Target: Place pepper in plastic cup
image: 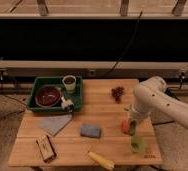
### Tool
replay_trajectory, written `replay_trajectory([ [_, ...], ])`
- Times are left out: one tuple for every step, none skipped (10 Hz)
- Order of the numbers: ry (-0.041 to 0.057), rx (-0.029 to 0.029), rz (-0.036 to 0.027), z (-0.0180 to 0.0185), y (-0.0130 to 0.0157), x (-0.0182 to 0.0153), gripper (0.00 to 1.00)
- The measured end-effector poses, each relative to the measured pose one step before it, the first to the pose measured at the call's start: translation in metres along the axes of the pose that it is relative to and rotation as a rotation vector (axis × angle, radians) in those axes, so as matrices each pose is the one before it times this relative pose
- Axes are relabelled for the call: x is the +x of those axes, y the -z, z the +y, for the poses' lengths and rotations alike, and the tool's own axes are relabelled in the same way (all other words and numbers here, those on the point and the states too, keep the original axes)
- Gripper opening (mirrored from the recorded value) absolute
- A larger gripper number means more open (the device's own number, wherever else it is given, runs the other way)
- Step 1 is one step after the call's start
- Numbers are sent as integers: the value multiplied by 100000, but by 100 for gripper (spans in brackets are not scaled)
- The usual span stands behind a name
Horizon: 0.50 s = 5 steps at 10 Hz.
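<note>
No legible text — nothing readable anywhere.

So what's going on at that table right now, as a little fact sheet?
gripper: right side of the table, shut on the pepper, beside the orange fruit
plastic cup: upright, nearer the front edge than the gripper, pepper not yet inside
green tray: back left, holding a red bowl and white cup
elsewhere: grapes, blue sponge, grey cloth, yellow item
</note>
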<state>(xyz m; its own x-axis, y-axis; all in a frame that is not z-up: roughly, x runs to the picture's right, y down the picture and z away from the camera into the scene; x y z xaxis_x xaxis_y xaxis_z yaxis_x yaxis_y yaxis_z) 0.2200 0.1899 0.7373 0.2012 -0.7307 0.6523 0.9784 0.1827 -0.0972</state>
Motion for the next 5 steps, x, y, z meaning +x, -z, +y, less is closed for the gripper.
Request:
replay_trajectory([
  [568,-123,-343,300,98,-709,0],
  [367,-174,-513,547,-24,-983,0],
  [103,-844,-1377,727,-218,-1084,0],
  [363,-195,-520,167,-171,-463,0],
  [354,-353,-473,181,-236,-308,0],
])
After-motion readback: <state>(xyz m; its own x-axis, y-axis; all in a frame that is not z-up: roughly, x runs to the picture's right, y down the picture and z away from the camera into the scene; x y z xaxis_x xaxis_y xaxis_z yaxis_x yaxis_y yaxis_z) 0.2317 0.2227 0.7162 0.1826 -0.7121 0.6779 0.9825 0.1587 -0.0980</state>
